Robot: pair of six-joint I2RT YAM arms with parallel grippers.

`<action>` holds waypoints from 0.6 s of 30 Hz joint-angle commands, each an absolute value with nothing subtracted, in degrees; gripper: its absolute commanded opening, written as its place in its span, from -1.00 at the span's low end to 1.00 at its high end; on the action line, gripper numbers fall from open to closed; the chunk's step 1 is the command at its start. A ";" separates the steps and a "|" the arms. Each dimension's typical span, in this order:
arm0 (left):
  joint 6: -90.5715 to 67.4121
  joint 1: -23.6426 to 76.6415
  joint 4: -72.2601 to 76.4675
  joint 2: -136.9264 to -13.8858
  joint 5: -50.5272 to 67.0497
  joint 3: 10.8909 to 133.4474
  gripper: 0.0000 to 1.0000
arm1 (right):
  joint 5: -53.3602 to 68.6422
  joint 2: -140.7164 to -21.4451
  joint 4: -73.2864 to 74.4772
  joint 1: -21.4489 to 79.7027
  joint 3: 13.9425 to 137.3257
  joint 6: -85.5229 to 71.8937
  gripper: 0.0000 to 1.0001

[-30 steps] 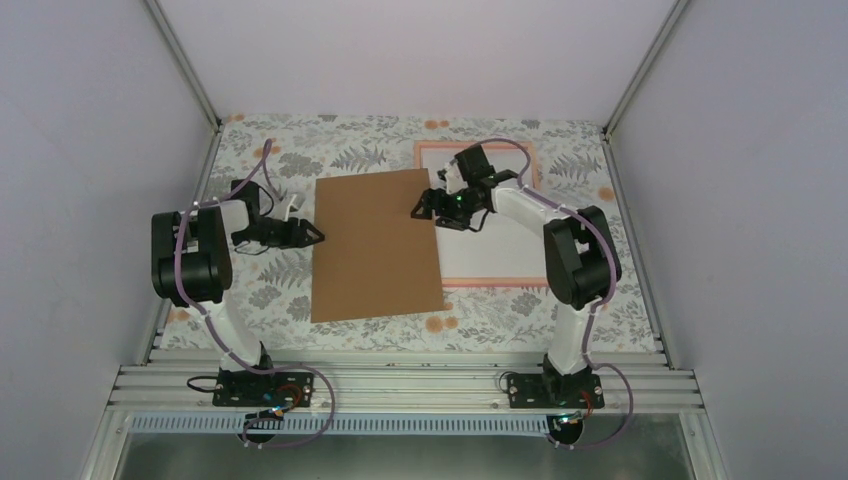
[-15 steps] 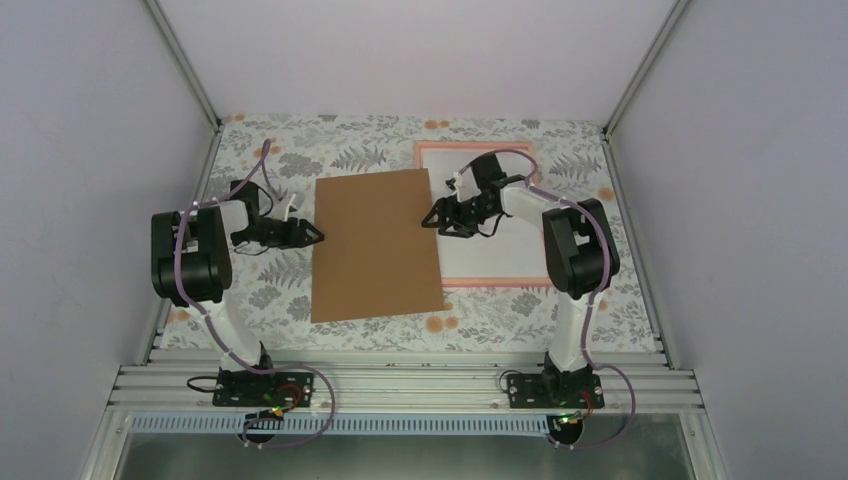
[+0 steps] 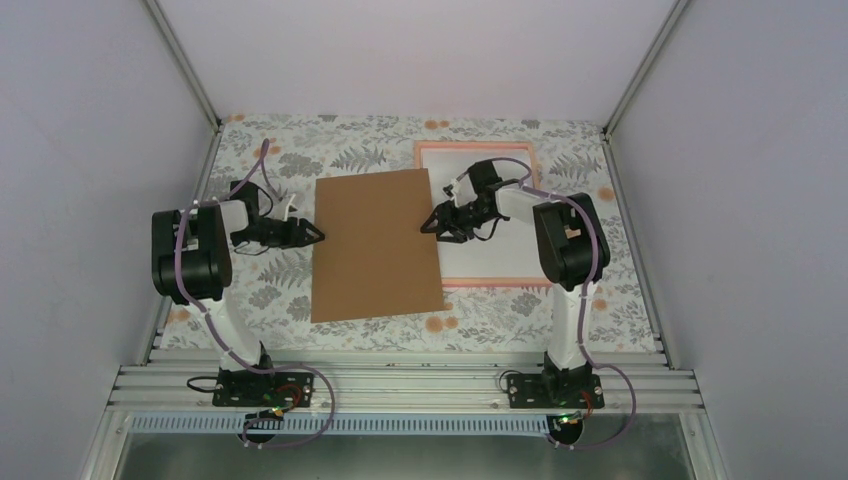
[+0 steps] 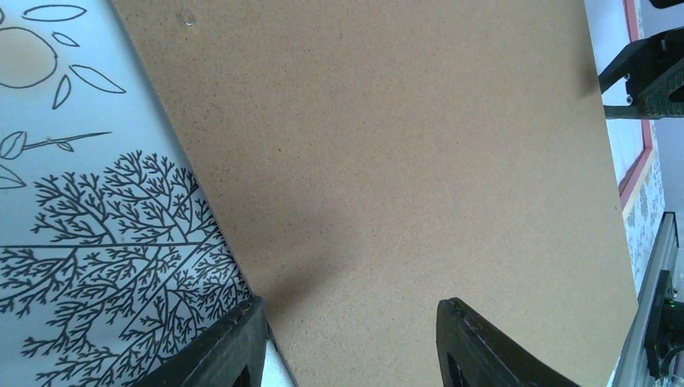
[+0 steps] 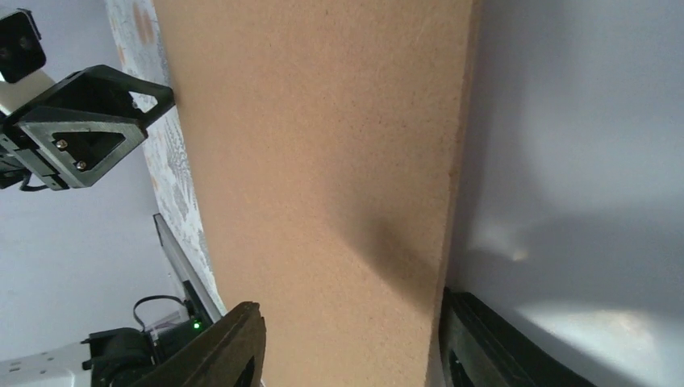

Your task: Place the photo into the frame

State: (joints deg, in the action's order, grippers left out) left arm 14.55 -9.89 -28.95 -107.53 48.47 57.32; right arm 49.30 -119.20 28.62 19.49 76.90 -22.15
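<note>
Half-open, gripping nothing, the left gripper (image 3: 318,234) is hovering at the left edge of the brown backing board (image 3: 375,250), the right gripper (image 3: 427,223) at its right edge.

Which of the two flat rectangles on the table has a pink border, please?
The frame on the right, white inside with a pink rim; the central board is plain brown.

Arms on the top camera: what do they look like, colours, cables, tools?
The left arm and right arm have white links, bulky black joint housings and black base plates. A purple cable loops along each. The left tool and right tool are black, with two angular fingers.
</note>
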 commanded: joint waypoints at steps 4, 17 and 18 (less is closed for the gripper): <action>15.29 -9.49 -29.36 -110.51 46.24 56.69 0.08 | 57.78 -121.61 24.19 20.08 77.88 -26.01 -0.09; 16.00 -8.15 -29.16 -108.30 49.99 57.08 0.07 | 64.64 -122.39 18.41 22.23 79.66 -30.78 -0.28; 16.06 -7.98 -29.19 -108.14 50.14 57.17 0.07 | 64.71 -122.83 18.25 22.42 79.97 -31.18 -0.29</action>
State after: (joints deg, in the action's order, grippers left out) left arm 14.68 -9.82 -28.82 -107.90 49.63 57.54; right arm 58.94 -121.49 21.93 20.01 77.54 -28.91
